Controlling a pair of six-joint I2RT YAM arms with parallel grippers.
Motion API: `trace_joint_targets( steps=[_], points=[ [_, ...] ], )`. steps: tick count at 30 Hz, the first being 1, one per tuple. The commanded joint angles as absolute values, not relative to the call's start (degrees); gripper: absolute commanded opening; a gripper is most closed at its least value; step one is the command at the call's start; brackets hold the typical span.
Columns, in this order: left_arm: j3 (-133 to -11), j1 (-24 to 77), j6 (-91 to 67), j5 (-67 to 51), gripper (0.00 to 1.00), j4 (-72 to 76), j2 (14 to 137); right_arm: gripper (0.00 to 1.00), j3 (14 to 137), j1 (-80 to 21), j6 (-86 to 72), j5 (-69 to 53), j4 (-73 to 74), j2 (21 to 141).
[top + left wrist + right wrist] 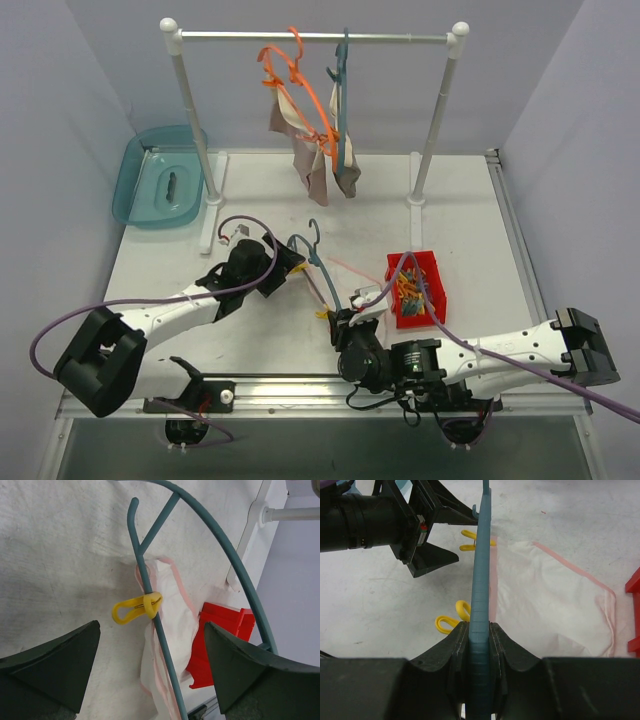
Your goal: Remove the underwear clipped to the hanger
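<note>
White briefs (555,595) w/ pink trim: limp, spread flat on table (470,200), one edge pinned to teal hanger (481,580) by yellow clips (135,611). Hanger bar crosses the cloth. Two more pairs at back, dangling crumpled off rail (400,38): taupe pair (305,150) under orange hanger (300,85), dull-toned pair (347,176) just right, touching.

Held left arm (170,315) angled in from lower left, left gripper (285,265) low with jaws spread wide. Held right arm (500,350) stretched in from lower right, right gripper (480,630) clamped tight on hanger (481,555).
</note>
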State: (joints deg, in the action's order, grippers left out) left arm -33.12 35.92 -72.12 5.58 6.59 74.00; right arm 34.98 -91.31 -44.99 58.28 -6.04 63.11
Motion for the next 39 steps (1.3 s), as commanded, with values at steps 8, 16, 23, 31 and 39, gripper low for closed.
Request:
trace_joint_targets(
  steps=[8,16,23,31,39],
  points=[
    [-28.57,34.10,-81.12,4.92,0.93,12.56,71.98,0.00,35.59,-92.72,-47.37,64.77,-8.09,65.21],
    [-27.77,32.87,-82.88,3.78,0.66,19.94,76.11,0.00,36.03,-94.31,-48.95,66.27,-8.35,66.44],
    [-28.57,32.96,-83.05,3.34,0.65,21.00,78.31,0.00,36.39,-94.57,-49.39,66.80,-8.52,66.62],
    [-27.77,32.87,-82.97,4.04,0.24,23.11,78.92,0.00,36.12,-94.66,-49.48,66.53,-8.61,66.27],
    [-27.60,32.78,-81.57,2.29,0.02,23.29,78.14,0.00,35.77,-94.66,-50.18,66.80,-7.91,65.92]
  ],
)
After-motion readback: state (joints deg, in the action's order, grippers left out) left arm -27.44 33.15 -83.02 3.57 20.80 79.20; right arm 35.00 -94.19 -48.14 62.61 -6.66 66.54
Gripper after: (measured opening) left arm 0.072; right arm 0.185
